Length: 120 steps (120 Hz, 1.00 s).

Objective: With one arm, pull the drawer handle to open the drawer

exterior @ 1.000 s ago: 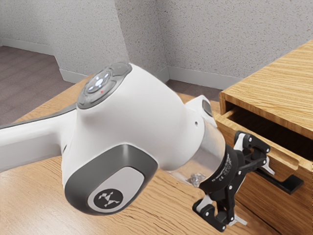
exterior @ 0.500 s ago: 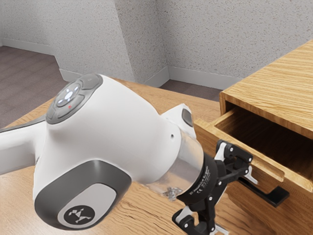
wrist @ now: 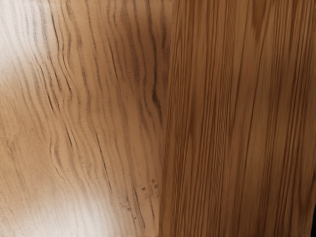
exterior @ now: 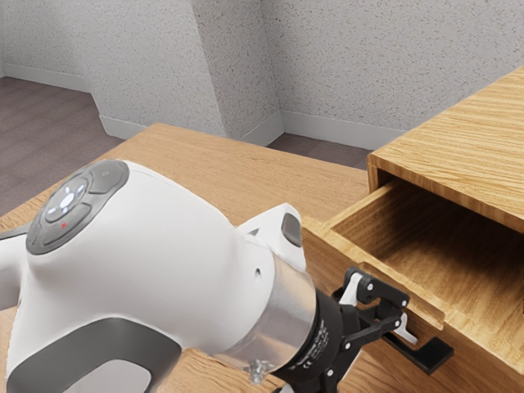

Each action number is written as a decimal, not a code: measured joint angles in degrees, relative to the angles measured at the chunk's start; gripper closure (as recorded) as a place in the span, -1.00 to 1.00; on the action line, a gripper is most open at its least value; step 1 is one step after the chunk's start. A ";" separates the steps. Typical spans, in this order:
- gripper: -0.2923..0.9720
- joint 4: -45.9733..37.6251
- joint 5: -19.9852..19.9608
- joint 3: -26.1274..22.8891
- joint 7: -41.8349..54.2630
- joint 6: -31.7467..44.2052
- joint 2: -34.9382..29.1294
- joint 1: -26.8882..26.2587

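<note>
Nearest, the gripper (exterior: pixel 390 326) sits at the black handle (exterior: pixel 426 354), which lies just off its tip toward the exterior view's right. Whether it grips the bar or merely meets it, I cannot tell. Beyond, the drawer (exterior: pixel 327 233) stands well out of the cabinet (exterior: pixel 458 155). The handle's long axis runs along the drawer front, so the pull should go straight away from the cabinet.

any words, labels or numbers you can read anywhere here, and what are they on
White print on the black wrist collar: too small to read.
Lit marks on the arm's grey button pad: symbols, no readable letters.
Wood grain in the wrist view: no text.
</note>
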 joint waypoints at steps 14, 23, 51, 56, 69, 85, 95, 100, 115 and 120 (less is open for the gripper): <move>-0.54 -1.25 0.07 -0.29 -0.09 -0.21 -1.81 -0.27; -0.54 -2.02 0.13 -0.35 -0.15 -0.53 -3.26 -0.37; -0.54 -4.65 0.14 -0.89 -0.38 -1.12 -7.24 -0.86; -0.54 -5.01 0.12 -1.11 -0.43 -1.21 -7.67 -0.89; -0.53 -6.35 0.13 -1.46 -0.57 -1.42 -9.28 -0.92; -0.53 -7.81 0.11 -1.51 -0.80 -1.90 -11.48 -0.93; -0.53 -8.51 0.14 -1.51 -0.94 -2.15 -12.44 -0.93; -0.53 -8.66 0.12 -1.51 -1.02 -2.36 -12.88 -0.92; -0.53 -9.92 0.16 -1.51 -1.27 -2.95 -14.69 -0.93; -0.53 -10.38 0.19 -1.51 -1.36 -3.12 -15.17 -0.93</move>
